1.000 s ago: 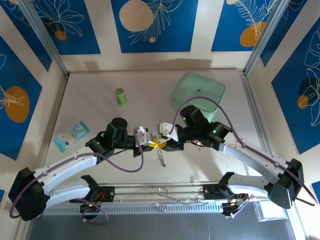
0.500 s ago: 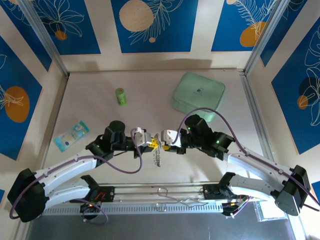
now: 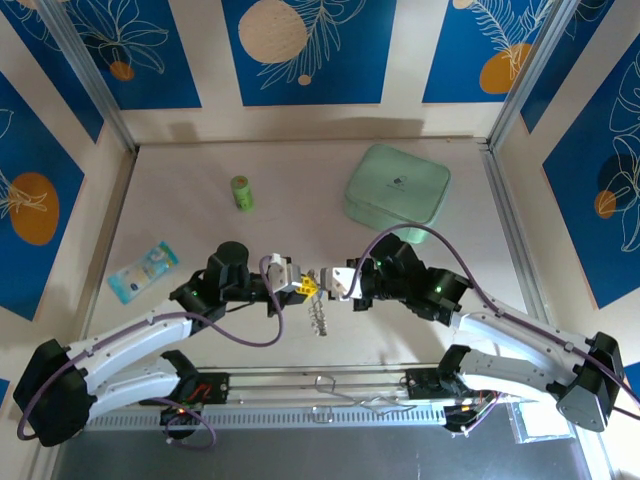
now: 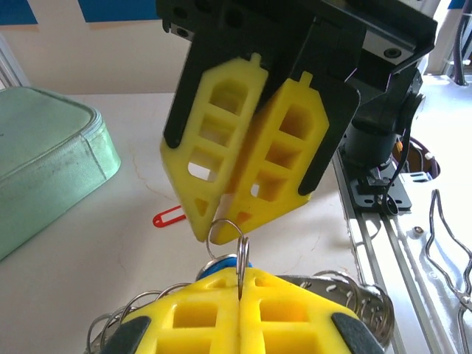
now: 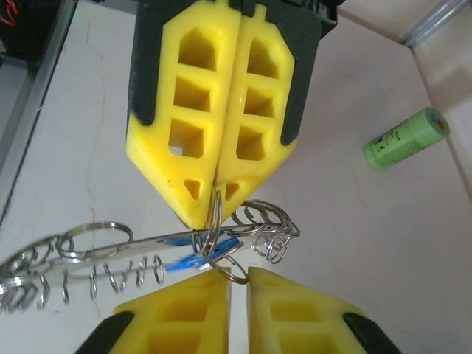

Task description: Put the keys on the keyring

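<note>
Keyring (image 3: 318,318) hangs in mid-air at the centre of the worktop (image 3: 200,230), dangling below the two hands, which meet tip to tip above it. It is clear of the surface, spiky fringe pointing down.

Left hand (image 5: 214,203) is pressed together and pinching the keyring: a thin wire loop stands edge-on right between its yellow fingertips.

Right hand (image 4: 225,221) faces it, just beside and almost touching. Its fingers are drawn all but together, with a slim slit between them in its own wrist view. A small loop sits right at that slit, but whether the fingers bite on it, I cannot tell.

Blue key (image 5: 188,262) is in the cluster of rings between the two hands, its tag lying along the keyring's rim.

Red key (image 4: 169,217) lies flat on the worktop, apart from the hands, on the side towards the mint case (image 3: 397,185).

Far left of centre stands a green cylinder (image 3: 240,192). A blue packet (image 3: 143,270) lies near the left wall.
</note>
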Controlling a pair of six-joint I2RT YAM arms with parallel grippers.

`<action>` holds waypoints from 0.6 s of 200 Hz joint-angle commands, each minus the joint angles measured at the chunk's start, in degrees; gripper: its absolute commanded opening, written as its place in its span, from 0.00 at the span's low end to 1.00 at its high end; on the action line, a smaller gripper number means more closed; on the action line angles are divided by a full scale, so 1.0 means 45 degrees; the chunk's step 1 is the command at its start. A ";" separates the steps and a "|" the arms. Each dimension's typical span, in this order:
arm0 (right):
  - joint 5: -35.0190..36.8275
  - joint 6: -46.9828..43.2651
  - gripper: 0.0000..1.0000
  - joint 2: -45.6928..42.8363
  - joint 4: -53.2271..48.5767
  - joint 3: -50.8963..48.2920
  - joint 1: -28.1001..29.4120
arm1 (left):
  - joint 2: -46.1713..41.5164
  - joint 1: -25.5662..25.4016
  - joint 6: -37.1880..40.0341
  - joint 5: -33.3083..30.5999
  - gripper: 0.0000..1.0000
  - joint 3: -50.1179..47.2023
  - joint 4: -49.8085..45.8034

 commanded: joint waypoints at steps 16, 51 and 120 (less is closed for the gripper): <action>0.0501 -0.0377 0.05 -0.0021 -0.0226 -0.0319 0.0530 | -0.0252 -0.0098 -0.0890 -0.0071 0.00 -0.0161 0.1615; 0.0332 0.0045 0.04 0.0302 0.0243 -0.0485 0.0900 | -0.0137 -0.0107 -0.1273 0.0051 0.00 -0.0344 0.2571; -0.1372 0.1721 0.28 -0.0541 0.0770 -0.0826 -0.0349 | 0.0017 -0.0096 -0.1211 -0.0107 0.00 -0.0591 0.3096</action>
